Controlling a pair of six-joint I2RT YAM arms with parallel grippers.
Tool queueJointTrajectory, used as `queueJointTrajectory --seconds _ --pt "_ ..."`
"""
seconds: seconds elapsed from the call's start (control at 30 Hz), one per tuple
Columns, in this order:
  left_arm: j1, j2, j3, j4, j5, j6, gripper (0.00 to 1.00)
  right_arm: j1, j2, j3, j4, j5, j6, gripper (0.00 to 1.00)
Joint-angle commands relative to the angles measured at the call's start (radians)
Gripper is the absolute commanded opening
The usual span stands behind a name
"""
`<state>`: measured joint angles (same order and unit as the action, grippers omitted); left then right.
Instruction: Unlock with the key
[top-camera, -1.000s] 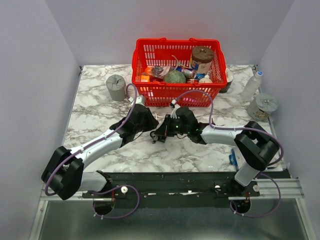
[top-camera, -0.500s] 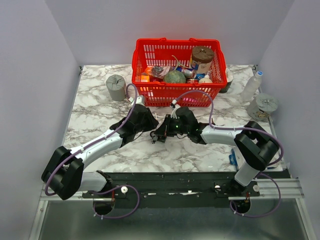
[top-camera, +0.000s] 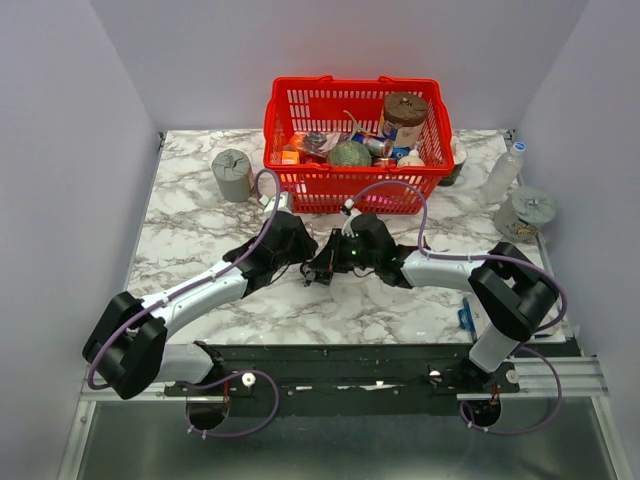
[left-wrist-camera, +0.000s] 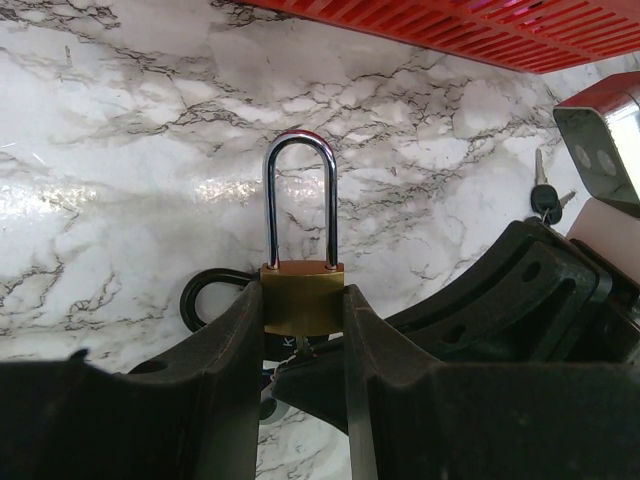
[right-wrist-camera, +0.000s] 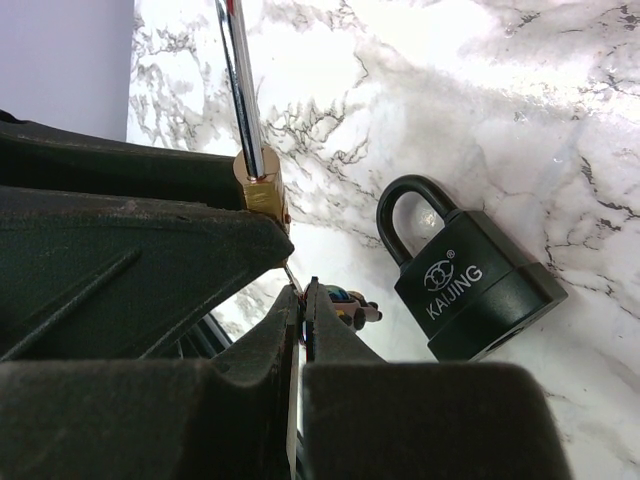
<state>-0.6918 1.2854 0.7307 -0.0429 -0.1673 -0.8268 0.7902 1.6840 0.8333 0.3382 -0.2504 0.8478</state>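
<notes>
My left gripper (left-wrist-camera: 303, 296) (top-camera: 300, 250) is shut on a small brass padlock (left-wrist-camera: 302, 305), gripping its body on both sides, with the silver shackle (left-wrist-camera: 298, 150) closed and pointing away. My right gripper (right-wrist-camera: 304, 293) (top-camera: 324, 266) is shut on the key. The key's thin blade (right-wrist-camera: 291, 273) runs up into the underside of the brass padlock (right-wrist-camera: 262, 190), and also shows in the left wrist view (left-wrist-camera: 297, 347). A black padlock (right-wrist-camera: 470, 285) lies flat on the marble just beside it. Spare keys with dark heads (left-wrist-camera: 543, 203) lie further right.
A red basket (top-camera: 330, 185) full of objects stands just behind both grippers; its wall shows in the left wrist view (left-wrist-camera: 450, 30). There is a grey cylinder (top-camera: 232, 172) at back left. A clear bottle (top-camera: 503, 172) and a grey roll (top-camera: 527, 210) stand at right. A blue item (top-camera: 467, 318) lies near the right base.
My left gripper has not moved. Both grips are unchanged.
</notes>
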Motion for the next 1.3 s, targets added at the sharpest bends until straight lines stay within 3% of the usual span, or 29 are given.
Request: queueJointTrajectory --seconds 0.0,0.77,1.27 --pt "-0.041 -0.012 -0.004 -0.02 -0.006 -0.008 0.0 -0.022 -0.007 0.044 -0.008 0.14 0.019 0.01" --pt "-0.069 -0.04 -0.017 -0.022 -0.047 -0.014 0.0 -0.034 -0.037 0.053 0.018 0.204 0.01 0.01" --pt "-0.071 -0.028 -0.014 0.017 0.058 -0.023 0.0 -0.034 -0.104 -0.034 0.18 0.289 -0.078 0.01"
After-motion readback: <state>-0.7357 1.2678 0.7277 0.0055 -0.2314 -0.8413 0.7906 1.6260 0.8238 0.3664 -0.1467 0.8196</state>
